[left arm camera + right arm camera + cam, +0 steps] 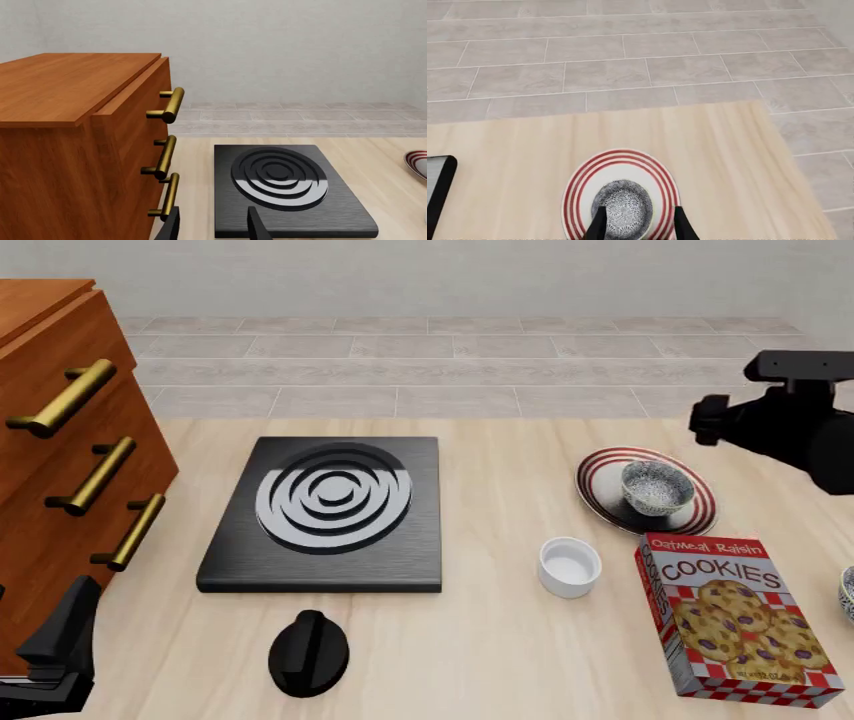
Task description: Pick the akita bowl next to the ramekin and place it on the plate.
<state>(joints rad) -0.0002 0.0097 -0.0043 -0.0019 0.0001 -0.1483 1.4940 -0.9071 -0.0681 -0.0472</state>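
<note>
Left wrist view: the left gripper [213,225], fingers parted and holding nothing, faces a matte black stove plate [288,192] beside a wooden cabinet [73,145].

Front view: the speckled akita bowl [654,487] sits on the red-striped plate [603,472]; the glossy ramekin [570,566] stands near.

Right wrist view: the right gripper [635,224] hangs spread and empty above the bowl, its fingertips cropped.

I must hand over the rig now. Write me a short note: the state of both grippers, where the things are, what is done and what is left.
Left gripper: open, empty, low beside the wooden cabinet, facing the stove plate.
Right gripper: open, empty, above the plate.
Akita bowl: upright on the plate.
Ramekin: on the table, left of plate and cookie box.
Done: bowl placed and released.
Left: probably only pull the right arm back.
</note>
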